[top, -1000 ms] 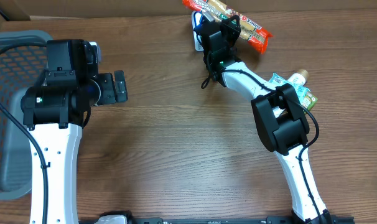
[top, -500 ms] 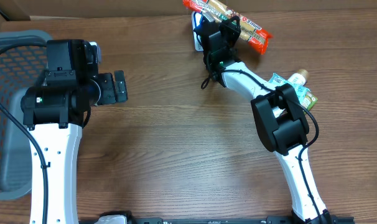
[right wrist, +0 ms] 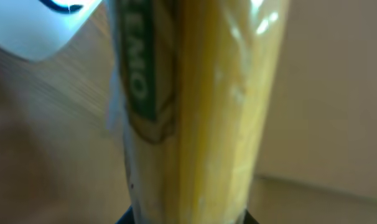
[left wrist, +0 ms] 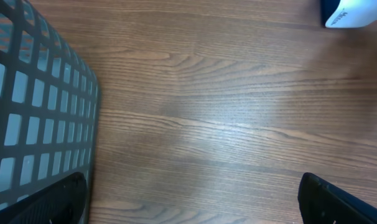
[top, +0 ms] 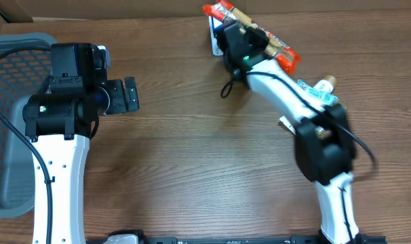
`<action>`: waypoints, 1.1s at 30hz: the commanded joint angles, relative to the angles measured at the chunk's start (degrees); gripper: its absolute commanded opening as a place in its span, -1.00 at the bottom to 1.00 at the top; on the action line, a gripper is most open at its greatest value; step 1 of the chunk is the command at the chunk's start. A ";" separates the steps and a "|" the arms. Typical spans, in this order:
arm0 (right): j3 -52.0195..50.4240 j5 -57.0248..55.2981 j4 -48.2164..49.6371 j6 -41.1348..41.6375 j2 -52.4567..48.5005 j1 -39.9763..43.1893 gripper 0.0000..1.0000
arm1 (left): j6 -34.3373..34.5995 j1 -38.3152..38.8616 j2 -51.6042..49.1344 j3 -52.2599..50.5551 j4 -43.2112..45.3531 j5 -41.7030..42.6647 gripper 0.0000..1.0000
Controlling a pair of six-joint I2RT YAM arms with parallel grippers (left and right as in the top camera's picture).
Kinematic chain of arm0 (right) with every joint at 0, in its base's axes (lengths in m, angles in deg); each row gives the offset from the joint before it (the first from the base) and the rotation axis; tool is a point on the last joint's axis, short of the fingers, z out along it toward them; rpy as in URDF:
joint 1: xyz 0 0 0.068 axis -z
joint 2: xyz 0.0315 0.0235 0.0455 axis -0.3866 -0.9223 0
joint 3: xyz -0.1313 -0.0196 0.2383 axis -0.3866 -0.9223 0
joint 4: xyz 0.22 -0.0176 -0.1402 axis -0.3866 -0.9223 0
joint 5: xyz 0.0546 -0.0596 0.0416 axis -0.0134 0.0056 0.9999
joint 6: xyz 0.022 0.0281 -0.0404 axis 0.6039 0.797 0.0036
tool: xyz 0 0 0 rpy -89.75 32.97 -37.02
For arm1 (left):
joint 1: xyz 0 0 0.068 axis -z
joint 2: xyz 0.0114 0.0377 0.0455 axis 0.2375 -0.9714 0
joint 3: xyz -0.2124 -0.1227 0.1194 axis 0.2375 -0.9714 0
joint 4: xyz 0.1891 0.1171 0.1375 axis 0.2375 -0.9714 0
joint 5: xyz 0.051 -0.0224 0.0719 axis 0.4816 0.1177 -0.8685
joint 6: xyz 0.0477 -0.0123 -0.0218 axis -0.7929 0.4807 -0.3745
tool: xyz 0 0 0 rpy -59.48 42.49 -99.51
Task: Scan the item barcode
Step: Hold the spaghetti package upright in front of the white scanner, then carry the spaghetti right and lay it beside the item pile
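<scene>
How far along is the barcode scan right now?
Done: the right gripper is shut on the long snack pack. In hand: moving it away from a white-and-blue object. Left: setting the pack down; the left gripper hangs open by the basket.

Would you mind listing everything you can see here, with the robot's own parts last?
snack packet: one, red and orange, far edge of the table, in the right gripper
blue-and-white object: one, just left of the packet; what it is, unclear
small packages: count unclear, teal, green and white, partly under the right arm
basket: one, grey mesh, far left
table: one, brown wood
left gripper: black, open, beside the basket
right gripper: black, shut on the packet
</scene>
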 commanded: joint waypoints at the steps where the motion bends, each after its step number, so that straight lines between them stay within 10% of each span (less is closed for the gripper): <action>1: 2.54 13.05 -8.48 27.85 17.16 1.57 -0.93 | -1.51 0.13 -0.09 0.94 0.26 -0.33 0.99; 7: 2.54 36.26 -29.79 49.00 25.77 10.16 -0.93 | -1.51 0.13 -0.09 0.94 0.28 -0.33 0.99; 14: 0.74 38.56 -45.53 70.88 26.21 22.58 -0.93 | -1.51 0.13 -0.09 0.94 0.26 -0.33 0.99; 33: -33.59 38.10 -32.85 84.24 26.21 30.01 -0.93 | -1.51 0.13 -0.09 0.94 0.26 -0.33 0.99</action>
